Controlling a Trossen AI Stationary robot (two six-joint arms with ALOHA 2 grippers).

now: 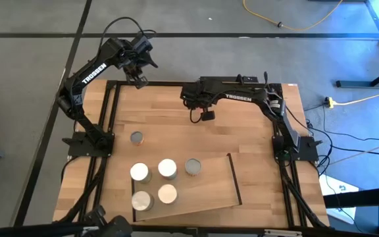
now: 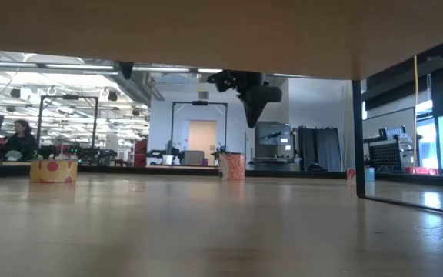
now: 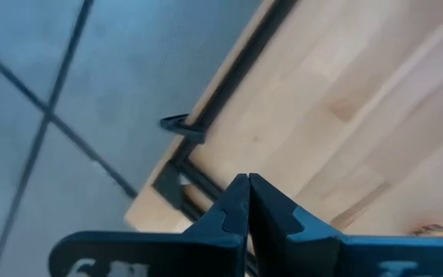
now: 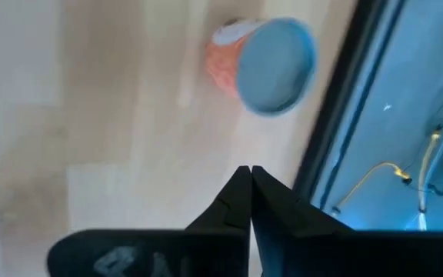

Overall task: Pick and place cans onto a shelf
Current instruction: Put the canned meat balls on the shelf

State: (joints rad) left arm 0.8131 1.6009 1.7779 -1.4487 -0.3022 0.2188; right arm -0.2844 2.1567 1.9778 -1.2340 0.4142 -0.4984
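Observation:
Several cans with white, cream or grey tops stand upright on the left half of the shelf [image 1: 206, 187], among them one [image 1: 167, 168] in the far row and one [image 1: 142, 201] near the front. One grey-topped can [image 1: 137, 137] stands alone on the table, left of centre. The right wrist view shows a can [image 4: 271, 65] with an orange side, ahead of my shut right gripper [image 4: 244, 171]. That gripper [image 1: 206, 116] hangs above the table's far middle, holding nothing. My left gripper [image 1: 140, 81] is shut and empty, high over the far left corner [image 3: 168, 177].
Black frame rails [image 1: 110, 112] run along the table's left and right sides. The shelf's thin black bar [image 1: 234, 178] edges its right side. Bare wood [image 1: 255, 145] lies between the shelf and the right arm's base. A person [image 2: 21, 138] sits in the room behind.

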